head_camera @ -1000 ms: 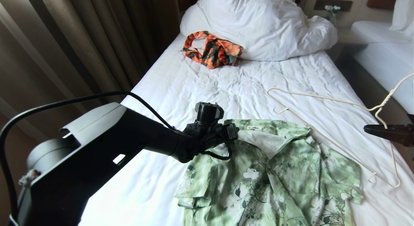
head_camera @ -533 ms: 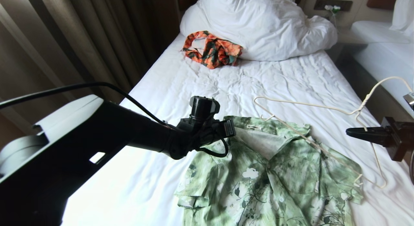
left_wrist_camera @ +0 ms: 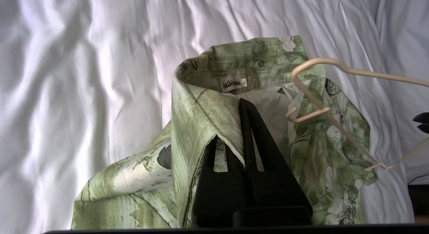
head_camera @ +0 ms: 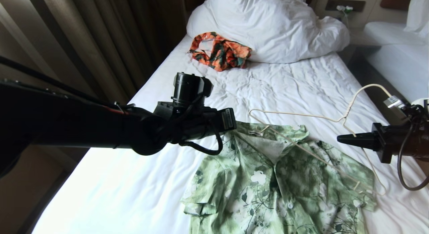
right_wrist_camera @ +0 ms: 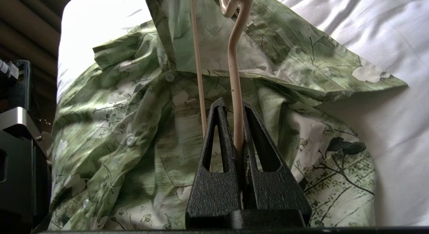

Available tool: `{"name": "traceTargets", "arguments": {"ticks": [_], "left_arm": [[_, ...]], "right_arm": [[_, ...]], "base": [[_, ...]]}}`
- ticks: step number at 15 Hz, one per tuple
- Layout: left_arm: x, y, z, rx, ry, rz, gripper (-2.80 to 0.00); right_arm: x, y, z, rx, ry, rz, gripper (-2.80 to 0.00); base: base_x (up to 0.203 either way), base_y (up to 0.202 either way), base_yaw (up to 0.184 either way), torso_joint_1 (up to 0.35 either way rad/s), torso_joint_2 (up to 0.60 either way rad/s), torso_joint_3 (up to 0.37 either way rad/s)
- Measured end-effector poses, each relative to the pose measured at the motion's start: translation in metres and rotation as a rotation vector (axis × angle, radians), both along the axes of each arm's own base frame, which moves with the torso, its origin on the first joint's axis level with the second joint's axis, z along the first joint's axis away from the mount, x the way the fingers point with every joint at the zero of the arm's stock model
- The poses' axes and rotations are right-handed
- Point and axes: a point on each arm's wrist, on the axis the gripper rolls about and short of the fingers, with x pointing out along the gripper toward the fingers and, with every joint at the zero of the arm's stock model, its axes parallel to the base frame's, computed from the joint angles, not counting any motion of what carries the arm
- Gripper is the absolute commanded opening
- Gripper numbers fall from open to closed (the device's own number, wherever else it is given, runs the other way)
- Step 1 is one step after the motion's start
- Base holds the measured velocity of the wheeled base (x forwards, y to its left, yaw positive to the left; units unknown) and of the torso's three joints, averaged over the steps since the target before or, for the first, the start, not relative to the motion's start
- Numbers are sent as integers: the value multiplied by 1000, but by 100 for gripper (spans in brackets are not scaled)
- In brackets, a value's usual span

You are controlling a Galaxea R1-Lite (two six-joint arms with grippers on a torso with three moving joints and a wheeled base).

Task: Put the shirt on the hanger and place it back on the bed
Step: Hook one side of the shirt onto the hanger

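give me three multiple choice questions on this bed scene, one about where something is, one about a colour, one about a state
1. Where does the orange patterned garment lie?
A. on the green shirt
B. near the head of the bed, against the white duvet
C. on the floor

2. What colour is the hanger?
A. cream
B. black
C. red

3. What is the left gripper doing?
A. open above the sheet
B. shut on the hanger
C. shut on the shirt's collar

Answers:
1 B: it sits far up the bed, touching the bunched duvet, well apart from the shirt.
2 A: the thin wire frame reads pale cream in every view.
3 C: the left wrist view shows the black fingers closed with the collar edge between them, while the right gripper is the one clamped on the hanger's wire.
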Motion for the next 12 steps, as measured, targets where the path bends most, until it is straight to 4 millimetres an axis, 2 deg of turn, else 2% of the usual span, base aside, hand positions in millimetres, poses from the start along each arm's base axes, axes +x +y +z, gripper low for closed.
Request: {"name": "traceTargets", "arguments": {"ticks": [4, 9, 12], "left_arm": [[-11, 0, 15, 2, -51, 3, -280], [-13, -2, 26, 10, -101, -18, -280], [-26, -16, 33, 0, -120, -62, -280]], "right_arm": [[3, 16, -6, -15, 22, 30, -280], [-9, 29, -18, -41, 49, 49, -280], [-10, 43, -16, -45, 44, 90, -280]], "base": [[0, 0, 0, 0, 0, 0], [0, 0, 0, 0, 0, 0], [0, 0, 0, 0, 0, 0]]}}
